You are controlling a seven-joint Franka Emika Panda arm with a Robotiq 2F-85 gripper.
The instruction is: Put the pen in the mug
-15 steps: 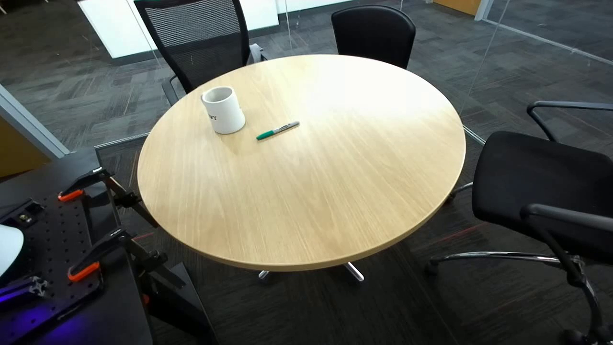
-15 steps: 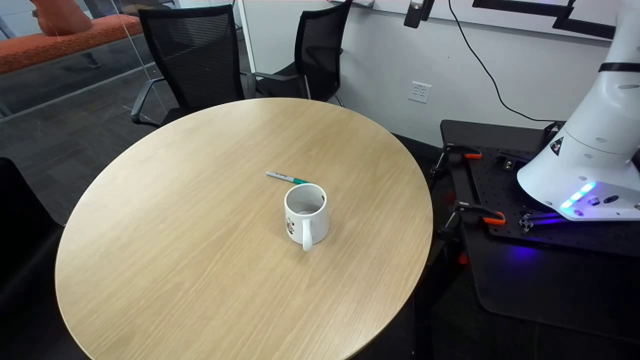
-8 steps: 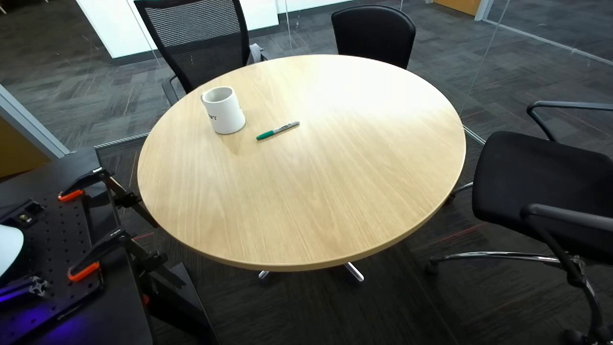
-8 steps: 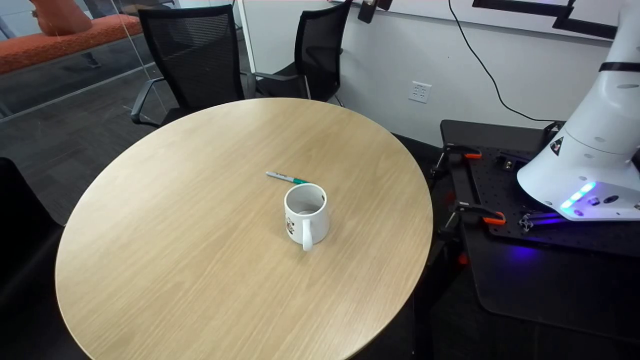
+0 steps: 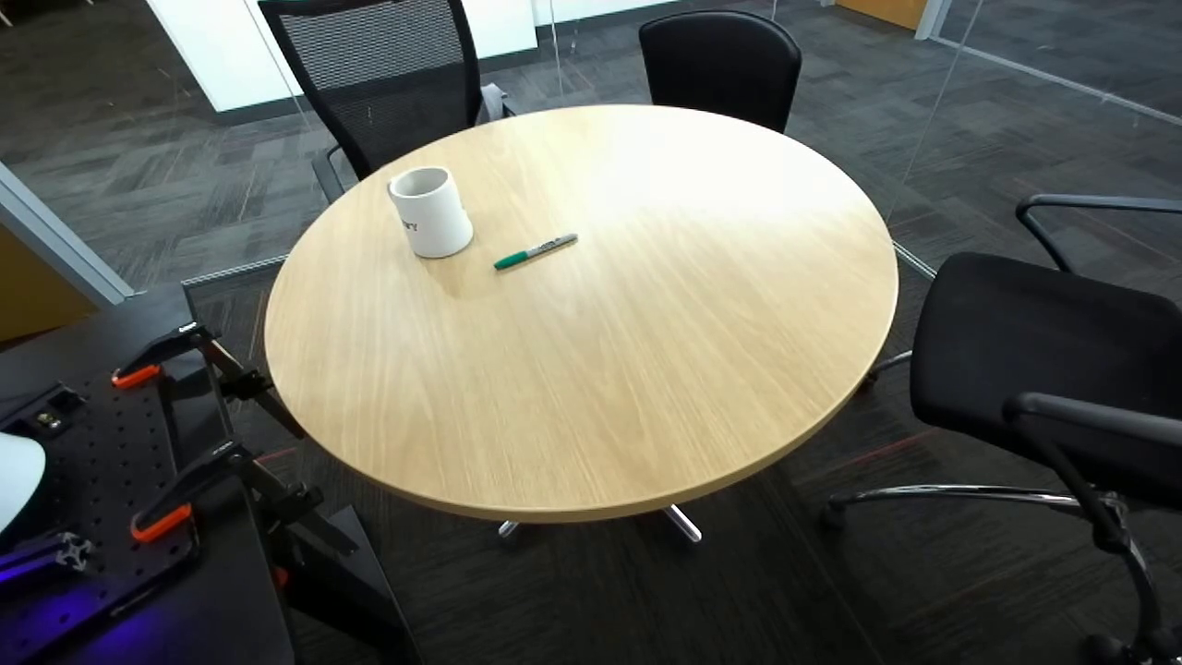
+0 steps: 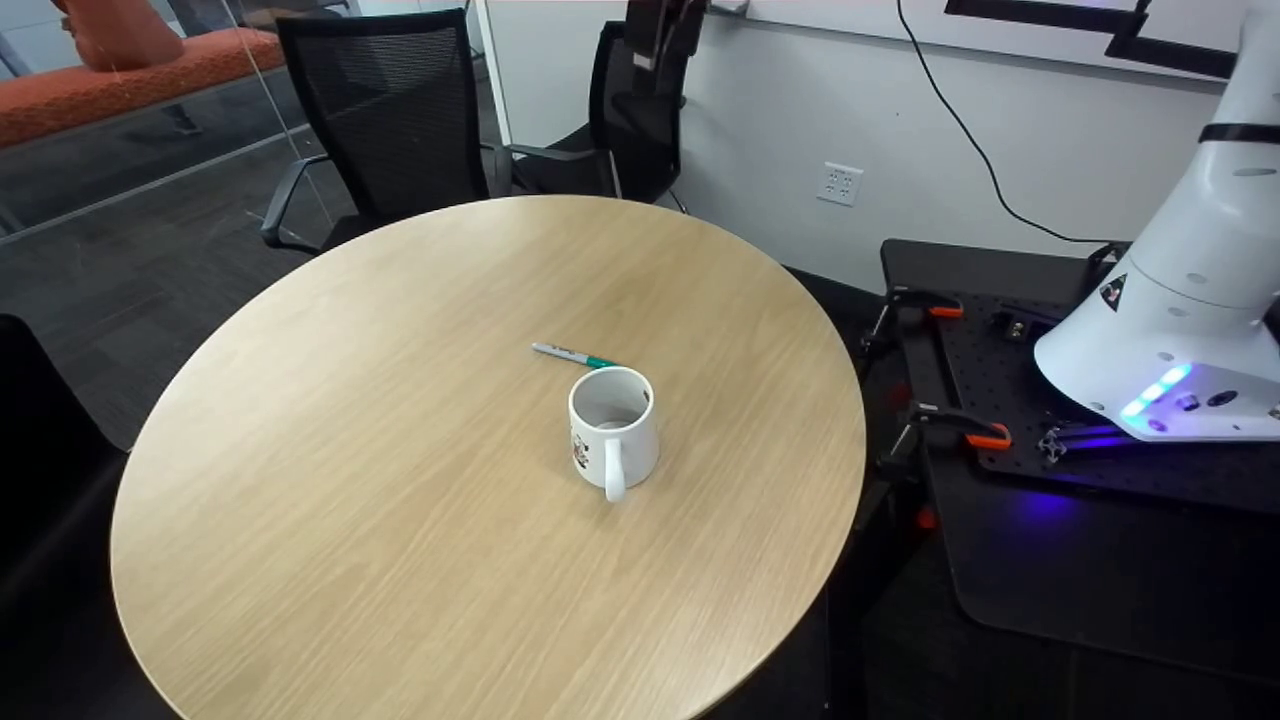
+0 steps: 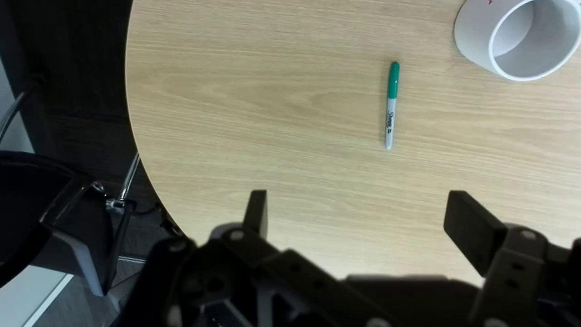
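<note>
The pen, with a green cap and grey barrel, lies flat on the round wooden table in both exterior views and in the wrist view. The white mug stands upright close to the pen's green end; it also shows at the upper right of the wrist view. In an exterior view its handle hides nothing of the pen, but its rim meets the cap end. My gripper is open and empty above the table, the pen ahead of its fingers; its dark tip shows high in an exterior view.
Black chairs stand around the table. My arm's white base sits on a black stand beside the table, with orange-tipped clamps at its edge.
My gripper has moved left along the top of an exterior view, from before the whiteboard to in front of a black chair. The pen and mug have not moved.
</note>
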